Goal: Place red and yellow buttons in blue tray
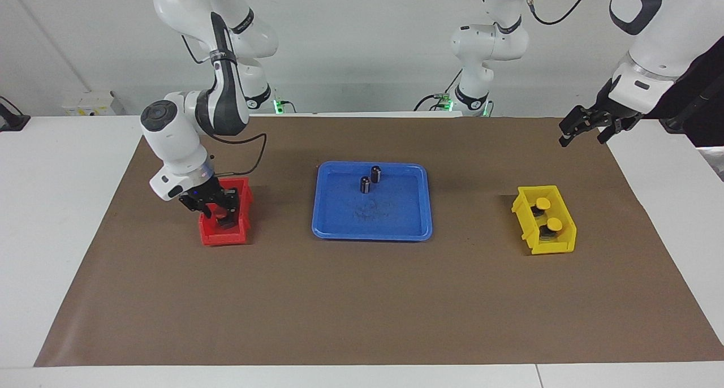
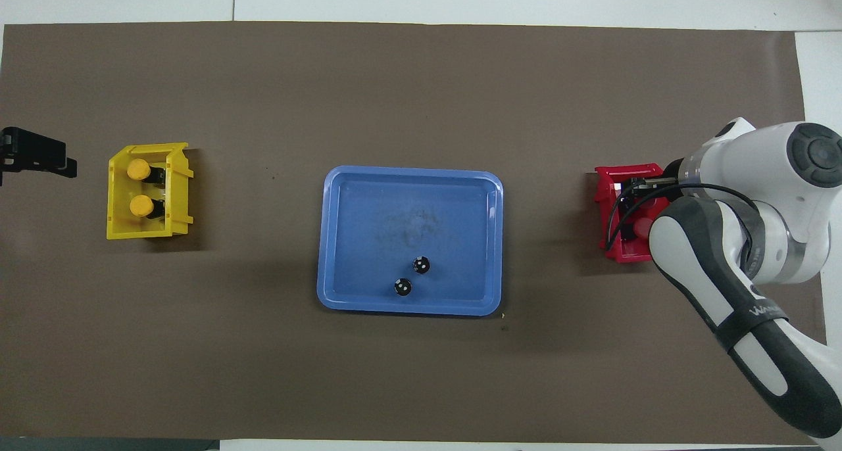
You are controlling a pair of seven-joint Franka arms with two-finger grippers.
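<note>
- My right tool (image 1: 215, 208) is down inside the red bin (image 1: 210, 236), toward the right arm's end of the bench (image 1: 362, 297). Its fingers (image 1: 228, 202) are spread.
- I see a red button (image 2: 641, 227) in that bin in the overhead view, just beside the arm's forearm. The arm hides most of the bin's inside, so I cannot say whether the tool touches a button, and I can make out only one red cap with confidence.
- My left tool (image 1: 582, 129) waits in the air over the brown mat (image 2: 421, 372) near the left arm's corner of the bench, well apart from the yellow bin (image 1: 560, 244). Its fingers are apart and hold nothing.
- Two yellow buttons (image 1: 543, 202) sit in the yellow bin, one nearer to the robots than the other (image 1: 554, 224). In the overhead view the caps (image 2: 138, 169) point up.
- The blue tray (image 1: 339, 229) lies in the middle of the mat, between the two bins. No coloured button is in it.
- Two small dark cylinders (image 1: 375, 173) stand upright in the tray, in the part nearer to the robots, close together.
- The only writing I can find is white lettering on the black band of the right arm (image 2: 763, 309). It may begin "WAV", but I cannot read it properly.
</note>
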